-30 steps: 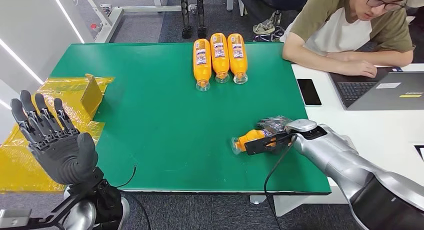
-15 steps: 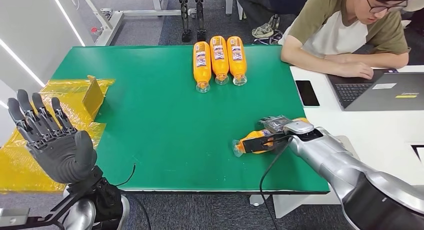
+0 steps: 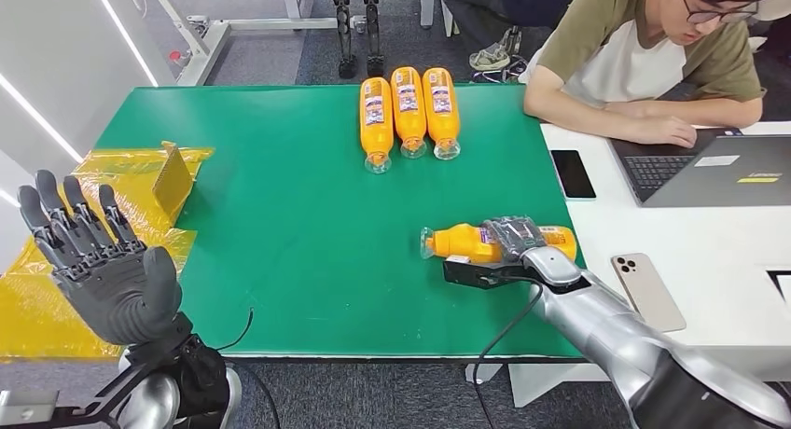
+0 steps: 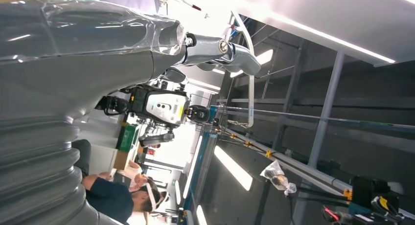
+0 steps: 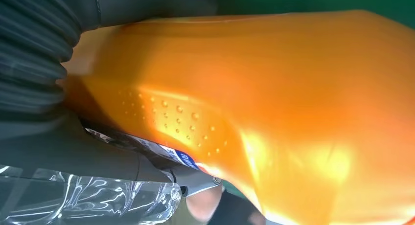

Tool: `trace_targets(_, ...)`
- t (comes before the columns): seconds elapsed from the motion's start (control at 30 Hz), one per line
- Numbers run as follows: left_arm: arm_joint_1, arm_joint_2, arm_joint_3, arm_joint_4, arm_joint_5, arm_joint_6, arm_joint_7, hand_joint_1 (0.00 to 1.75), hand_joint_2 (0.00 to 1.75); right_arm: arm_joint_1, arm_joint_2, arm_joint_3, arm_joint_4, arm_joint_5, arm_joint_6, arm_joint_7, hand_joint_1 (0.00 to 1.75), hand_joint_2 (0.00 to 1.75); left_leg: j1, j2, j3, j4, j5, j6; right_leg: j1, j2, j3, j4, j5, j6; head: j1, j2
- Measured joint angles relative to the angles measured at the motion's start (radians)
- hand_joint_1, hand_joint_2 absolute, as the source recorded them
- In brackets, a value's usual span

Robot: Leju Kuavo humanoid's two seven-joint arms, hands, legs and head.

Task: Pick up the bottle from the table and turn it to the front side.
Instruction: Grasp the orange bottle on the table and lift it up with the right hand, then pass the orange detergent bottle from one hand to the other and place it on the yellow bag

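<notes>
Since earlier: orange plastic bottle (image 3: 466,243) swung slightly on the table at lower right — right hand (image 3: 519,237) clamped round it. Next: lift it, turn it to the front. Left hand (image 3: 98,266) spread, idle.

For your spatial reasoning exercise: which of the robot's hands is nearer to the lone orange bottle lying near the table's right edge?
Right. The right hand grips the bottle. The left hand is raised, fingers spread, at the green table's near left edge.

An office-like robot lab — person (image 3: 644,47) at laptop (image 3: 718,168), green test table (image 3: 280,233)
</notes>
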State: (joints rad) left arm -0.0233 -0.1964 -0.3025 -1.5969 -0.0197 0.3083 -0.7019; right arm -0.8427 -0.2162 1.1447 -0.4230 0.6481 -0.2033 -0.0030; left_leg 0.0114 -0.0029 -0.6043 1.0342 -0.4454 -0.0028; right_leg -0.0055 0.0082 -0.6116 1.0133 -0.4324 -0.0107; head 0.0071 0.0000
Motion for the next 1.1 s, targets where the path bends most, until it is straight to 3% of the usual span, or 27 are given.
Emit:
trace_targets(0.2, 0.017, -0.001, 0.0, 0.001, -0.019, -0.001, 0.0, 0.0, 1.75, 0.122, 0.031, -0.125, -0.121, 0.009, -0.34, -0.004, 1.75, 1.75, 0.0, -0.001, -0.005, 0.0, 0.0, 0.0, 0.0, -0.001, -0.005, 0.001, -0.001, 0.0, 0.0, 0.0)
trace_targets(0.3, 0.016, -0.009, -0.005, 0.018, -0.024, -0.013, 0.001, 0.0, 1.75, 0.203, 0.056, -0.252, -0.234, 0.029, -0.454, -0.124, 1.75, 1.75, 0.0, -0.002, -0.007, 0.0, 0.0, 0.0, 0.0, -0.002, -0.007, 0.001, -0.002, 0.0, 0.0, 0.0)
trace_targets(0.4, 0.002, -0.022, -0.023, 0.056, -0.035, -0.026, 0.008, 0.0, 1.75, 0.284, 0.105, -0.431, -0.349, 0.048, -0.468, -0.297, 1.75, 1.75, 0.0, -0.002, -0.008, 0.0, -0.001, -0.001, 0.001, -0.002, -0.008, 0.001, -0.003, 0.0, 0.0, 0.0)
trace_targets(0.47, -0.011, -0.03, -0.037, 0.084, -0.037, -0.031, 0.013, 0.0, 1.75, 0.323, 0.139, -0.535, -0.404, 0.049, -0.468, -0.368, 1.74, 1.75, 0.0, -0.002, -0.009, 0.0, -0.001, 0.0, 0.0, -0.002, -0.008, 0.001, -0.004, 0.0, 0.0, 0.0)
trace_targets(0.57, -0.023, -0.039, -0.05, 0.115, -0.042, -0.039, 0.023, 0.0, 1.75, 0.359, 0.178, -0.644, -0.461, 0.048, -0.468, -0.43, 1.71, 1.75, 0.0, -0.003, -0.009, 0.0, -0.002, 0.0, 0.0, -0.002, -0.008, 0.001, -0.004, 0.001, 0.0, 0.0)
trace_targets(0.73, -0.066, -0.042, -0.094, 0.189, -0.126, -0.1, 0.093, 0.0, 1.75, 0.431, 0.272, -0.816, -0.573, 0.077, -0.468, -0.67, 1.68, 1.75, 0.0, -0.001, -0.009, 0.0, -0.002, 0.001, 0.0, -0.002, -0.009, 0.001, -0.004, 0.001, 0.0, 0.0)
trace_targets(0.93, -0.112, -0.042, -0.157, 0.287, -0.201, -0.149, 0.128, 0.0, 1.75, 0.524, 0.379, -0.842, -0.685, 0.071, -0.468, -0.691, 1.68, 1.75, 0.0, -0.001, -0.009, 0.0, -0.002, 0.0, 0.0, -0.001, -0.01, 0.001, -0.005, 0.0, 0.0, 0.0)
trace_targets(1.1, -0.136, -0.042, -0.175, 0.335, -0.21, -0.173, 0.131, 0.0, 1.75, 0.561, 0.404, -0.823, -0.734, 0.072, -0.468, -0.634, 1.7, 1.75, 0.0, -0.001, -0.01, 0.0, -0.003, 0.0, 0.0, -0.001, -0.01, 0.001, -0.005, 0.0, 0.0, 0.0)
